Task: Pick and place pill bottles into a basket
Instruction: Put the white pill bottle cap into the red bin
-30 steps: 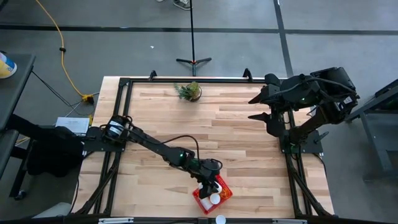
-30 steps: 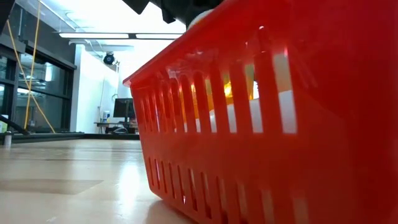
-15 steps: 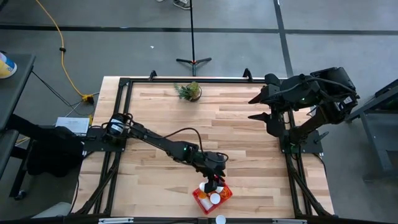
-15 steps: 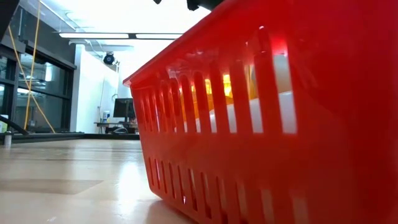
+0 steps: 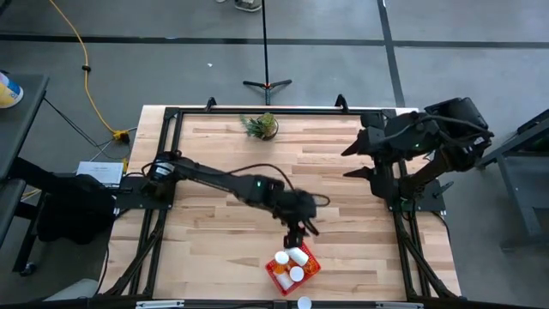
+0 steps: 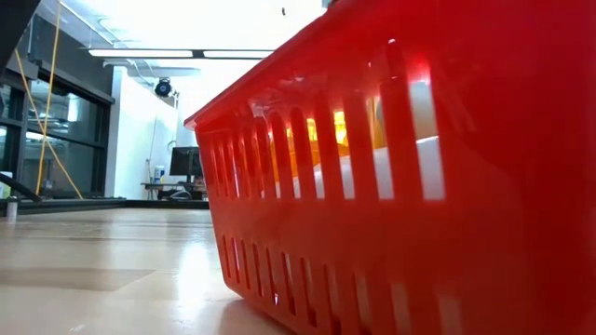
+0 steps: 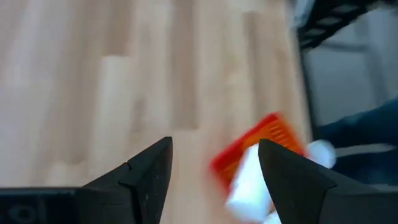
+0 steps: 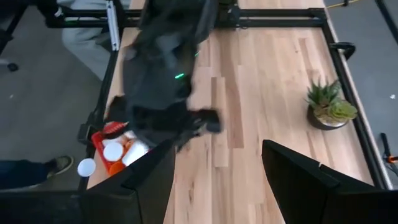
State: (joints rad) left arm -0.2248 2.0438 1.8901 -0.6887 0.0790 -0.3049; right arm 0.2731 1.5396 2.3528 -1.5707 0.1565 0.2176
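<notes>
Now the left gripper (image 5: 300, 230) has lifted off the basket (image 5: 276, 276), jaws parted and empty, so that drop looks done; pill bottles (image 5: 292, 264) lie inside. The right gripper (image 8: 214, 171) waits open at the far right edge. The high and right wrist views show one cap (image 5: 303, 302) outside the table's front edge; the low view just shows basket wall (image 6: 372, 233).

two dark jointed arms, black cable, green indicator light, pointed black fingers (image 7: 146, 174).
</notes>
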